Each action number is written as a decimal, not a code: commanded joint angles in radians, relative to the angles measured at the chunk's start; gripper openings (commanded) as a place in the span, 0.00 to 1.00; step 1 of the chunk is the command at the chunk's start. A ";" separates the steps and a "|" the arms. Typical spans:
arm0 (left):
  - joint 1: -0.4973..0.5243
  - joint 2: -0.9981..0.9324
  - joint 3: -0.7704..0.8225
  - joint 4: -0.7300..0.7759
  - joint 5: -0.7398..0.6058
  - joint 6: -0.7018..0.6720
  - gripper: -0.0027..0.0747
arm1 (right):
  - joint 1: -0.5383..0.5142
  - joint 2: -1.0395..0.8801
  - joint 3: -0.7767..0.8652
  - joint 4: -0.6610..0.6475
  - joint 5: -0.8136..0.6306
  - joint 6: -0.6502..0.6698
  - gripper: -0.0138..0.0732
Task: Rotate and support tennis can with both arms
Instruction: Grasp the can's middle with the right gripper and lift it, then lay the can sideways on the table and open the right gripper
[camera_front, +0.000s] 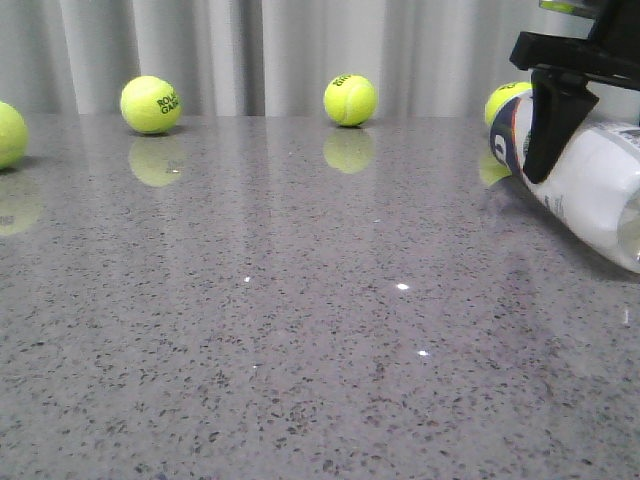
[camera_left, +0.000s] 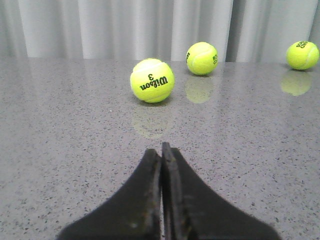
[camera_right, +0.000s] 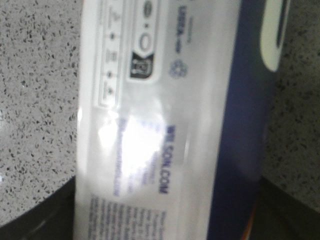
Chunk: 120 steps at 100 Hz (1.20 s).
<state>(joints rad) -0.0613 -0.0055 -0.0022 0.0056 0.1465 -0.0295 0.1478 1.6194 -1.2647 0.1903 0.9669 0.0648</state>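
Currently tennis can (camera_front: 585, 185) lies tilted on table (camera_front: 300, 330), right edge of frame; right gripper (camera_front: 548, 150) straddles it, fingers either side. Left gripper (camera_left: 162, 152) fingers pressed together, holding nothing.

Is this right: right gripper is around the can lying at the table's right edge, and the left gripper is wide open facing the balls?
Not quite. The left gripper is shut, its fingers pressed together, as the left wrist view shows. The rest holds: the right gripper straddles the lying can.
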 joint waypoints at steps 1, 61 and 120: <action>0.002 -0.038 0.048 -0.006 -0.081 -0.005 0.01 | -0.003 -0.039 -0.051 0.015 0.002 -0.023 0.41; 0.002 -0.038 0.048 -0.006 -0.081 -0.005 0.01 | 0.292 -0.022 -0.224 0.015 -0.017 -0.916 0.39; 0.002 -0.038 0.048 -0.006 -0.081 -0.005 0.01 | 0.410 0.112 -0.224 0.012 -0.037 -1.231 0.39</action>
<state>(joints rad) -0.0613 -0.0055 -0.0022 0.0056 0.1465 -0.0295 0.5592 1.7720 -1.4584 0.1917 0.9594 -1.1510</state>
